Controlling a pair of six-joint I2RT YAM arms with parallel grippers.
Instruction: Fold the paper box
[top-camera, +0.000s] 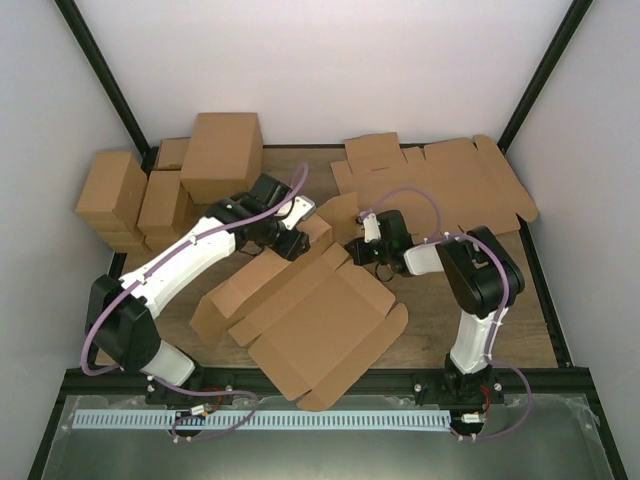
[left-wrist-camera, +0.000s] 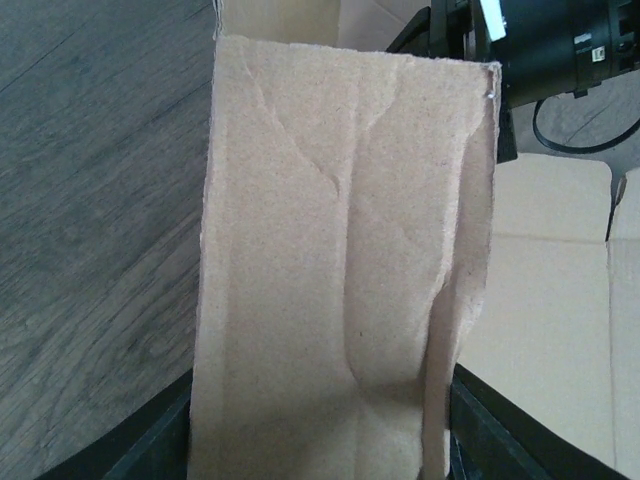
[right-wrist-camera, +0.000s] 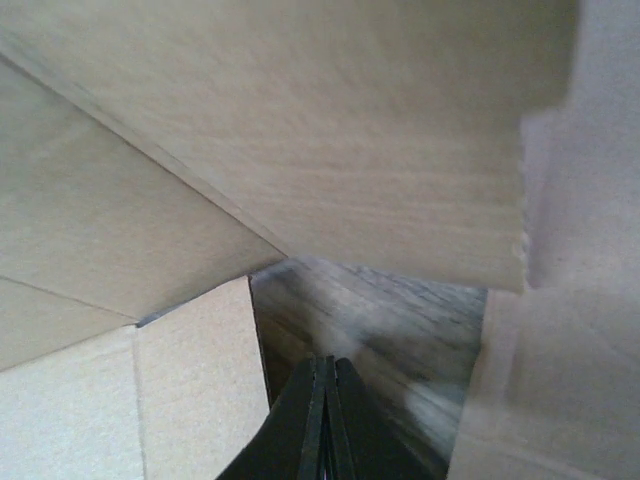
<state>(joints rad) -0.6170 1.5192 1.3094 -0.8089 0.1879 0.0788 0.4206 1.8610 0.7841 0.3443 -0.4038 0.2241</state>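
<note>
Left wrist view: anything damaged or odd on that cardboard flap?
Yes. The box flap lying between the left fingers has branching wrinkles running down its face, away from any straight fold line. Its right edge looks ragged and buckled.

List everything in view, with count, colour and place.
paper box: one, brown, half-folded, table centre
cartons: at least five, brown, stacked far left
flat cardboard: count unclear, brown, far right
table: one, wood-grain, under everything
rail: one, grey, near edge
cables: two, purple, along the arms
arms: two, white and black, bases at near edge
left gripper: one, black, closed on a box flap
right gripper: one, black, shut, beneath a box flap
</note>
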